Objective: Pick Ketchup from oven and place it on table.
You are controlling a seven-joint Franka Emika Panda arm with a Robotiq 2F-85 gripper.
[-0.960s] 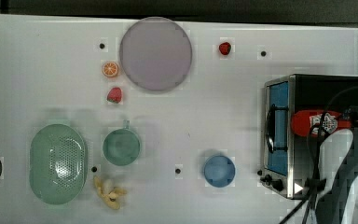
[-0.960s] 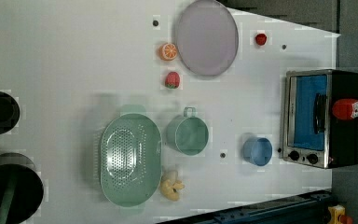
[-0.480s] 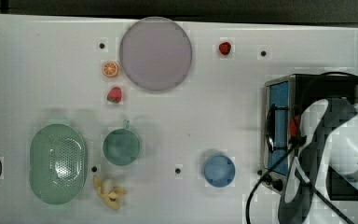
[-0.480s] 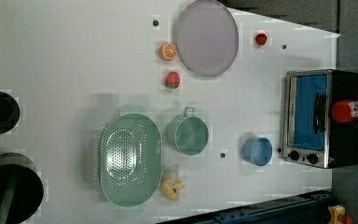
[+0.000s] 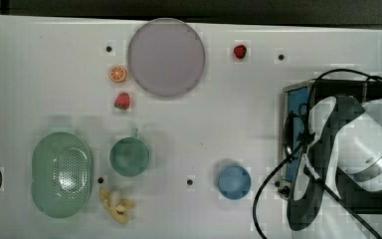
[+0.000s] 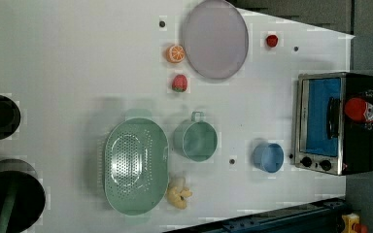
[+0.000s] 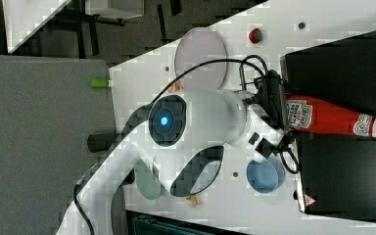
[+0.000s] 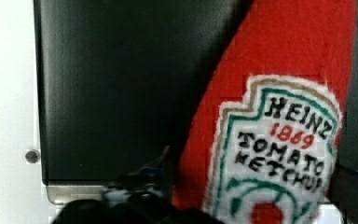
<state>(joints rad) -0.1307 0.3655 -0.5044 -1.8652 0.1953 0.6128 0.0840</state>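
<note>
**A:** One bottle to find. Where is the ketchup (image 7: 330, 120)?

**B:** It lies on its side on the flat, matte-black top of the oven (image 7: 342, 63). It is slim, fuzzy red fabric, with the white cap toward the right view's right and the shield label facing up.

**A:** And the claw?

**B:** The gripper (image 7: 275, 115) is at the bottle's base end, right against the red fabric. I cannot tell whether it is clamped on the bottle or loose. The wrist view has the label close up, a white shield with a green border that reads "HEINZ 1869 TOMATO KETCHUP".

**A:** What is the oven like?

**B:** It is boxy, with a brushed-steel front frame, a blue-tinted glass door, a bar handle and small black knobs. In the left view it stands at the right end of the table (image 5: 40, 74), which is smooth and white with a few small dark holes.

**A:** Anything else on the table?

**B:** There is a round, flat lilac plate (image 5: 165, 57) and a small blue cup (image 5: 234, 180) just beside the oven's knobs. There is also a green mug (image 5: 129, 156) with a loop handle and an oval green colander (image 5: 62, 174) dotted with holes. An orange half (image 5: 118, 73) lies near the plate's rim.
</note>
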